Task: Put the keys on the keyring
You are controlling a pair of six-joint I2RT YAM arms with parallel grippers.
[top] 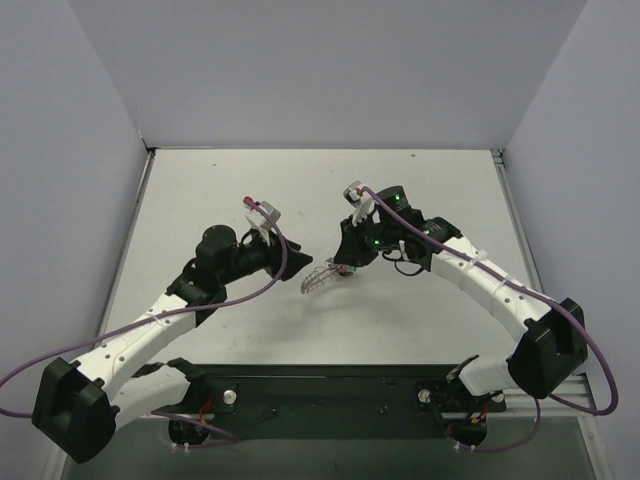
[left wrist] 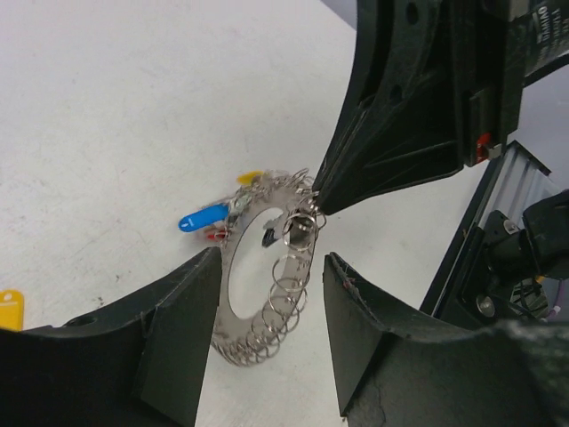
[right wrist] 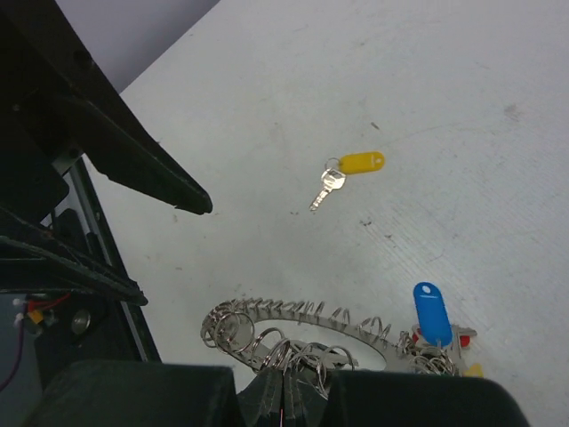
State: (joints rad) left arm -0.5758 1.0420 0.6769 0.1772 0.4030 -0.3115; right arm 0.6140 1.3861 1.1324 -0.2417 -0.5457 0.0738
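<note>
The keyring (left wrist: 289, 298), a silvery band strung with wire loops, hangs above the table. My right gripper (right wrist: 286, 381) is shut on its upper edge, and its black tip (left wrist: 322, 197) shows in the left wrist view. A blue-tagged key (left wrist: 203, 218) hangs on the ring with a red one (left wrist: 216, 236) and a yellow one (left wrist: 251, 177). My left gripper (left wrist: 271, 258) is open, its fingers (left wrist: 178, 329) standing just short of the ring. A loose yellow-tagged key (right wrist: 360, 163) lies on the table. From above, the keyring (top: 318, 278) sits between the left gripper (top: 296, 262) and the right gripper (top: 343, 265).
The white table (top: 300, 190) is walled on three sides. The black base rail (top: 330, 390) runs along its near edge. The loose key's yellow tag (left wrist: 9, 310) shows at the left edge of the left wrist view. The left arm's finger (right wrist: 151, 169) reaches into the right wrist view.
</note>
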